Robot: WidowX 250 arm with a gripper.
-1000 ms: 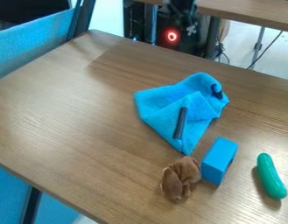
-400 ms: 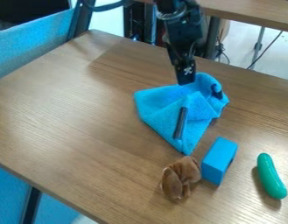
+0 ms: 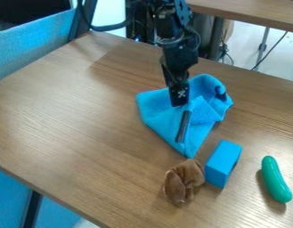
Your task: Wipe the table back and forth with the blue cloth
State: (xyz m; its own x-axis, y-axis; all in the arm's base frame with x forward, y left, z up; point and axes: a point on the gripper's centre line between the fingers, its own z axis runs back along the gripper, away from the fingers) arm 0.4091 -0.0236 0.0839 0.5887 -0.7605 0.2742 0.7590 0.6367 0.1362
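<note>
I hang with my gripper (image 3: 180,103) over the blue cloth (image 3: 157,111), just by the upper end of the black stick (image 3: 183,127) lying on it. I take this as the lining-up step, before any lift. A next move here calls for a slow, straight approach, with care for the stick (so near me that it could get nudged or pinched).

The cloth lies rumpled on the table (image 3: 83,129); below its lower tip are the brown plush thing (image 3: 183,180) and the blue block (image 3: 223,164), with the green toy cucumber (image 3: 275,180) off to the right.

I cannot tell whether my jaws are open or closed, nor whether they touch the cloth. My own body hides some of it, and the dark patch in its upper-right fold (image 3: 220,93) is hard to make out.
</note>
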